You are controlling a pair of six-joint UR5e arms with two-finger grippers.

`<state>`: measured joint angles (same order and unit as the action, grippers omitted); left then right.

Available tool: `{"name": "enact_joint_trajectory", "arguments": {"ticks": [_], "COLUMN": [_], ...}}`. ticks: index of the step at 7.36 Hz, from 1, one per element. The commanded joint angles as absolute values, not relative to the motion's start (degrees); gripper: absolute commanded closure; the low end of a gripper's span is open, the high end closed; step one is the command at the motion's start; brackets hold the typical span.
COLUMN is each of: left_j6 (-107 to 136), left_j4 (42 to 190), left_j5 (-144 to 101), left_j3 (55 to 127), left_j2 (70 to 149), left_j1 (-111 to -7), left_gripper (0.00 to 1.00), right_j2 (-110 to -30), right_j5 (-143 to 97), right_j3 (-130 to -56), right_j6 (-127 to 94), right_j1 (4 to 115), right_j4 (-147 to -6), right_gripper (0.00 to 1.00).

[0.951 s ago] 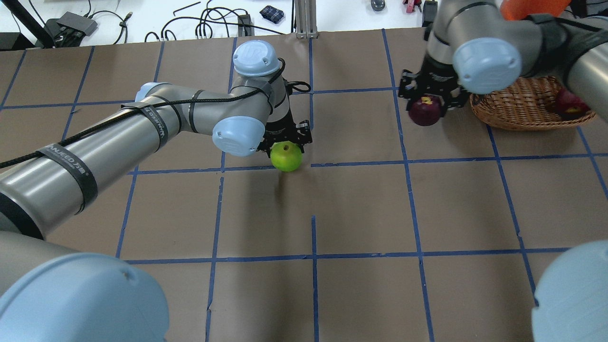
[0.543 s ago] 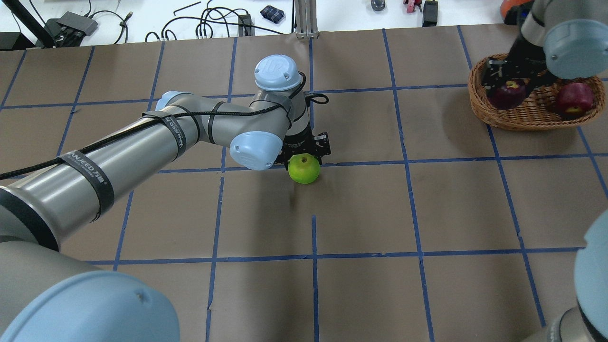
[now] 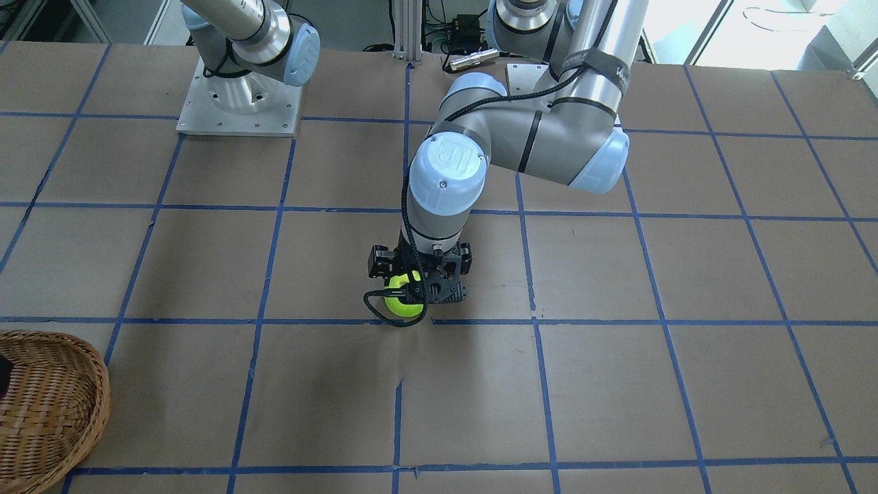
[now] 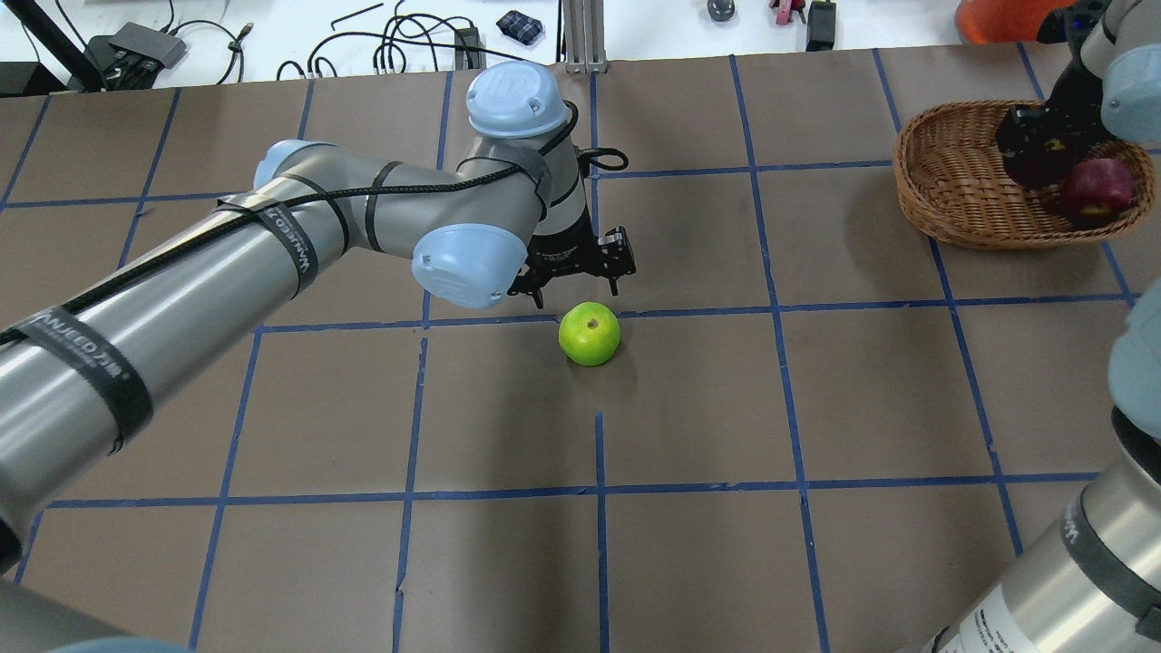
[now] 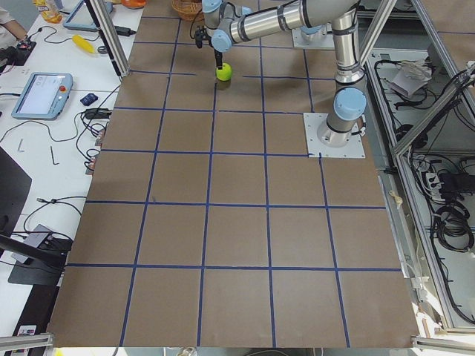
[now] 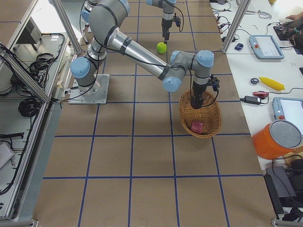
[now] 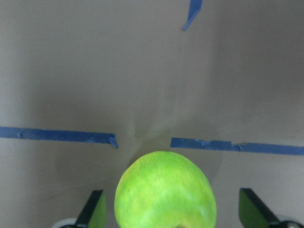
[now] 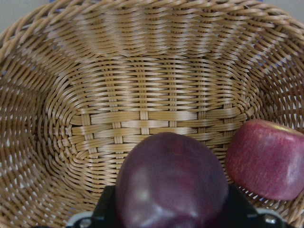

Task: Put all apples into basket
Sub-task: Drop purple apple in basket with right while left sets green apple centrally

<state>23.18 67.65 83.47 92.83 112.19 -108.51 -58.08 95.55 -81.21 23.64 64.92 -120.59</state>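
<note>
While hanging at the far right corner of the counter (image 4: 689, 562), over the basket (image 4: 948, 186), clamping the right pincer (image 4: 1043, 136) on the maroon apple (image 8: 171, 180) beside the red apple (image 4: 1096, 189); holding the left pincer (image 4: 577, 286) spread over the green apple (image 4: 590, 334) mid-counter.

This is a robotics lab. Two industrial robot arms (image 4: 227, 263) are bolted to a table (image 4: 707, 408) marked with a grid of blue tape (image 3: 617, 321). Around it stand metal frame posts (image 5: 106, 37), loose cables (image 5: 445, 215) and handheld control screens (image 6: 266, 46) on side benches.
</note>
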Motion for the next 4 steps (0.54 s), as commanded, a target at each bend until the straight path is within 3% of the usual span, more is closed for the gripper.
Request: {"name": "enact_joint_trajectory", "arguments": {"ticks": [1, 2, 3, 4], "left_j6": [17.78, 15.75, 10.95, 7.16], "left_j4": [82.91, 88.28, 92.42, 92.46], "left_j5": [84.02, 84.11, 83.94, 83.85], "left_j3": [91.06, 91.66, 92.63, 93.25], "left_j2": [102.61, 97.78, 93.65, 90.56], "left_j1": [-104.96, -103.46, -101.45, -97.42], "left_gripper": [0.0, 0.0, 0.0, 0.0], "right_j2": [-55.03, -54.5, -54.06, -53.88], "right_j5": [95.97, 95.98, 96.06, 95.98], "right_j3": [-80.86, -81.03, -81.3, -81.47], "right_j6": [23.73, 22.95, 22.85, 22.76], "right_j1": [64.69, 64.69, 64.69, 64.69], "right_j4": [-123.47, -123.57, -123.57, -123.57], "right_gripper": [1.0, 1.0, 0.85, 0.54]}}
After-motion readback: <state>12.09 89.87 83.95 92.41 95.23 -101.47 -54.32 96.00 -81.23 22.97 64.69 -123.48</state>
